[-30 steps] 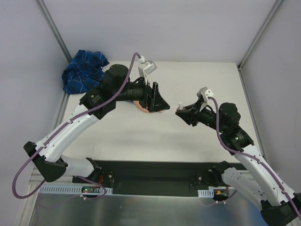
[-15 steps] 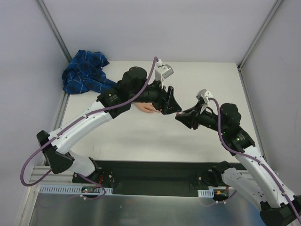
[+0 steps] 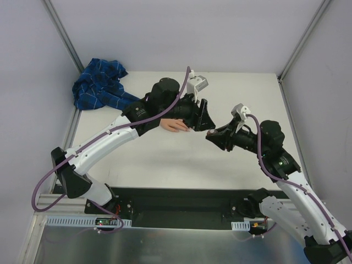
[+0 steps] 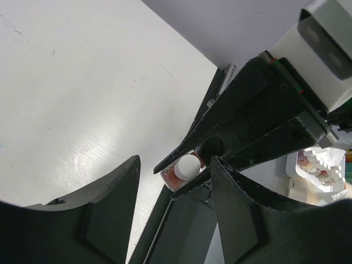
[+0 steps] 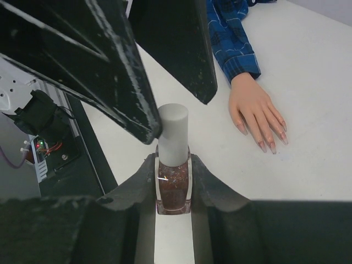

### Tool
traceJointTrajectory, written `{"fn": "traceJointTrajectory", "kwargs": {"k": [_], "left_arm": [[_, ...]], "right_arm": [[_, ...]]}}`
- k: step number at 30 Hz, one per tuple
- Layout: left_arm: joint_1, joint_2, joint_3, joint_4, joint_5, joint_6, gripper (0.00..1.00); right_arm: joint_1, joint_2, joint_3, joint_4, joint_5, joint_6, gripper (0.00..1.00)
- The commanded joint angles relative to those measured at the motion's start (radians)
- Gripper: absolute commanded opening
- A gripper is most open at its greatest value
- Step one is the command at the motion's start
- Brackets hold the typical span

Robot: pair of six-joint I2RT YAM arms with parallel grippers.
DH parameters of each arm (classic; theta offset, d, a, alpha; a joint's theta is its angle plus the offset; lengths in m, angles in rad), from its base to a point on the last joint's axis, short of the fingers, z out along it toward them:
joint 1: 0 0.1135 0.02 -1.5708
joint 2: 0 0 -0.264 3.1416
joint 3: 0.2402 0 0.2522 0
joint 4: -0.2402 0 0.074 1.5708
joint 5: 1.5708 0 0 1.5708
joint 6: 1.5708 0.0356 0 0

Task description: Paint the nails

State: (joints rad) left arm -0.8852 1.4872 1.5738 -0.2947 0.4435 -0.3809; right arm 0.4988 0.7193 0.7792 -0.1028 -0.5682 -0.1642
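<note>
My right gripper (image 5: 174,165) is shut on a small polish bottle (image 5: 174,187) of dark red glitter polish, held upright with its white cap (image 5: 172,132) sticking up. My left gripper (image 4: 175,162) is open, its two fingers (image 5: 118,71) on either side of the cap; one fingertip is right beside it. From above, both grippers (image 3: 204,118) (image 3: 213,135) meet right of the pale fake hand (image 3: 175,125). The hand (image 5: 256,107) lies flat, its pinkish nails (image 5: 272,144) in view, with a blue plaid sleeve (image 5: 231,38).
The sleeve's bunched blue plaid cloth (image 3: 99,85) lies at the back left corner. A black rail (image 3: 181,201) runs along the near table edge. Grey walls enclose the table on three sides. Electronics with a red light (image 5: 41,146) sit by the edge.
My left arm has swung right, from over the fake hand to the bottle's cap, and the hand is now less covered. My right gripper has held the bottle almost still.
</note>
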Motion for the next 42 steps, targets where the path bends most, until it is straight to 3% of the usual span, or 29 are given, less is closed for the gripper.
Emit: {"fn": "traceJointTrajectory", "kwargs": {"k": [1, 6, 14, 20, 22, 24, 28, 35, 42], "left_arm": [[-0.009, 0.019, 0.031, 0.034, 0.018, -0.041, 0.5], [-0.011, 0.035, 0.049, 0.034, 0.041, -0.046, 0.36], [-0.011, 0.051, 0.057, 0.034, 0.098, -0.072, 0.34], [-0.009, 0.033, 0.051, 0.034, 0.066, -0.05, 0.0], [-0.011, 0.027, 0.051, 0.034, 0.052, -0.043, 0.0], [-0.009, 0.015, 0.049, 0.034, 0.04, -0.035, 0.0], [-0.011, -0.01, 0.042, 0.029, 0.014, -0.001, 0.0], [-0.011, -0.019, 0.046, 0.019, 0.015, 0.011, 0.0], [-0.009, -0.007, 0.054, 0.019, 0.047, 0.013, 0.0]], "right_arm": [[-0.006, -0.02, 0.068, 0.043, -0.018, 0.009, 0.0], [-0.006, -0.02, 0.071, 0.045, -0.018, 0.009, 0.0], [-0.005, -0.014, 0.075, 0.061, -0.001, 0.014, 0.0], [-0.005, -0.012, 0.074, 0.061, 0.005, 0.023, 0.0], [-0.006, -0.012, 0.071, 0.061, 0.005, 0.026, 0.03], [-0.006, -0.012, 0.069, 0.054, 0.005, 0.026, 0.17], [-0.005, -0.006, 0.065, 0.023, 0.005, 0.012, 0.32], [-0.006, 0.002, 0.065, 0.028, 0.002, 0.012, 0.41], [-0.006, 0.02, 0.081, 0.04, -0.016, 0.02, 0.41]]}}
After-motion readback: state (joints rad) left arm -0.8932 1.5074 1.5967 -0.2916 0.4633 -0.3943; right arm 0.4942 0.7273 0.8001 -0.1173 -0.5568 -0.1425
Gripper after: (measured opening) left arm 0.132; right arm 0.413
